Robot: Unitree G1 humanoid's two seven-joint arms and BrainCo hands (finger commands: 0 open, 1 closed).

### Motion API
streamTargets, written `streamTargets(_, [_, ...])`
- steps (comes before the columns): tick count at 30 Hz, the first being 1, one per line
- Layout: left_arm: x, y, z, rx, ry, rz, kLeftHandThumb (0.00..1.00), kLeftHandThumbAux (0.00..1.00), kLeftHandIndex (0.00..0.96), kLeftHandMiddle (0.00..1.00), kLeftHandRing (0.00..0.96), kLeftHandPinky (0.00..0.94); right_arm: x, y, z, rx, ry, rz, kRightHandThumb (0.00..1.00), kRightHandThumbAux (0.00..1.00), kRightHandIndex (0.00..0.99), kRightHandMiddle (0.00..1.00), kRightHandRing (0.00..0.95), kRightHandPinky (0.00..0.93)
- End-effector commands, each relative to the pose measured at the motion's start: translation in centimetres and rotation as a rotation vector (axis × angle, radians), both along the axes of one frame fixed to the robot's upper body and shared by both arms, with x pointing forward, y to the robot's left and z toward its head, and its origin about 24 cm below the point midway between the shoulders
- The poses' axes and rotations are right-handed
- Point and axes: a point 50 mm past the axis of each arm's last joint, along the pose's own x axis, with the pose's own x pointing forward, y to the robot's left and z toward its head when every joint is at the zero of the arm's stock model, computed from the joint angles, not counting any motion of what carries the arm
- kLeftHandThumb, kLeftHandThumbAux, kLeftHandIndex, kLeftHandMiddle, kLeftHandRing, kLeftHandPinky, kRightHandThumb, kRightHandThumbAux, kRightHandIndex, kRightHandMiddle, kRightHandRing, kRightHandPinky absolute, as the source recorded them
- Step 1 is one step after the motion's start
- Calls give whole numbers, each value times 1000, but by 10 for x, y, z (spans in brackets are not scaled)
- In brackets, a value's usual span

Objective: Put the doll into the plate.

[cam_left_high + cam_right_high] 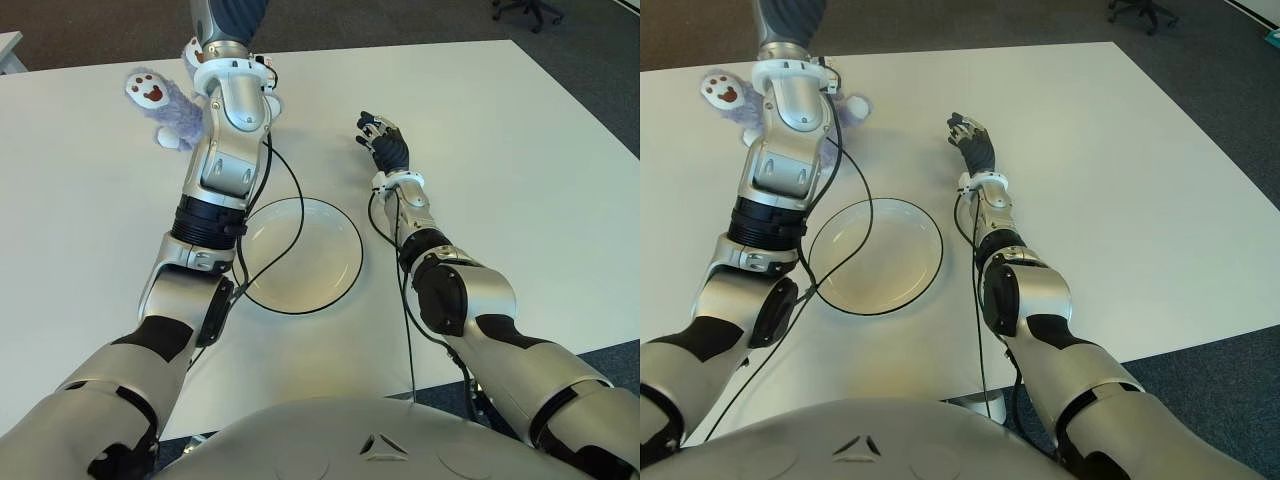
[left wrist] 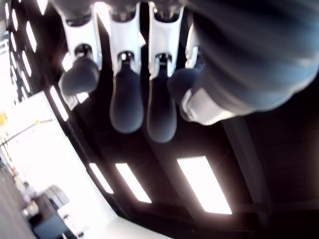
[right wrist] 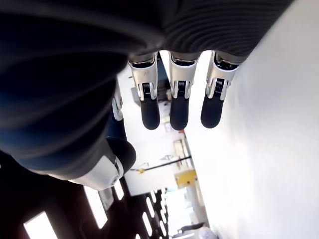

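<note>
Purple plush doll (image 1: 168, 108) is lying behind the raised, empty, loose-fingered left hand (image 2: 134, 94), needing a lower reach before the plate (image 1: 345, 262), while the right hand (image 1: 385, 140) is hanging slack

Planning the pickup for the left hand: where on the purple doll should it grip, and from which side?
Grip the doll around its fuzzy middle, coming from above. It lies on the table beyond the plate, paw sticking out left, partly hidden by the left arm. The left hand holds nothing.
</note>
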Motion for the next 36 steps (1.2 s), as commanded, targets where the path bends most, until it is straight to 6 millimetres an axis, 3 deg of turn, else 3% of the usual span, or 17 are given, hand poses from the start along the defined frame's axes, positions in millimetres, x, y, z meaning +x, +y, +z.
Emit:
streamTargets(1, [-6,14,-22,8,37,122,683,713,429,739,743,720,-16,1,-35,13,153,-2,705,735,399,145,125,156])
streamTargets(5, [-7,13,-23,16,41,192,680,710,424,631,625,557,-17,1,-36,7,155,0,703,735,399,137,118,156])
streamTargets(7, [-7,14,-25,35,28,220,680,710,424,615,612,540,-17,1,-36,2,158,-2,703,735,399,136,118,157])
streamTargets(8, [-6,15,-27,48,20,234,679,710,421,547,544,465,-17,1,-36,-1,160,-3,702,734,399,137,117,163])
streamTargets(10, [-3,20,-34,82,-7,273,679,710,419,513,510,429,-17,0,-37,-4,165,-7,702,734,400,137,117,167])
streamTargets(11, [-2,22,-37,91,-16,285,324,544,369,478,479,402,-17,0,-37,-4,165,-8,702,734,400,140,120,169])
streamTargets(12, [-1,23,-39,97,-23,292,229,503,356,470,471,395,-17,0,-37,-4,166,-9,702,733,400,141,121,170])
streamTargets(13, [-1,26,-41,100,-30,298,214,497,354,468,469,394,-17,0,-37,-4,165,-10,702,733,400,141,121,170])
streamTargets(22, [-12,38,-59,-18,-42,294,243,394,243,332,312,275,-16,0,-37,-9,169,-9,703,735,399,146,129,170])
streamTargets(28, [-16,40,-59,-61,-60,305,301,419,180,260,252,251,-16,0,-36,9,173,-12,705,734,400,148,131,177])
streamTargets(31, [-18,43,-62,-142,-53,308,336,428,88,217,208,183,-16,0,-35,28,169,-8,706,735,399,144,127,159])
streamTargets(36, [-19,45,-63,-212,-47,315,344,454,51,190,176,155,-15,0,-35,24,159,1,705,735,398,136,119,149])
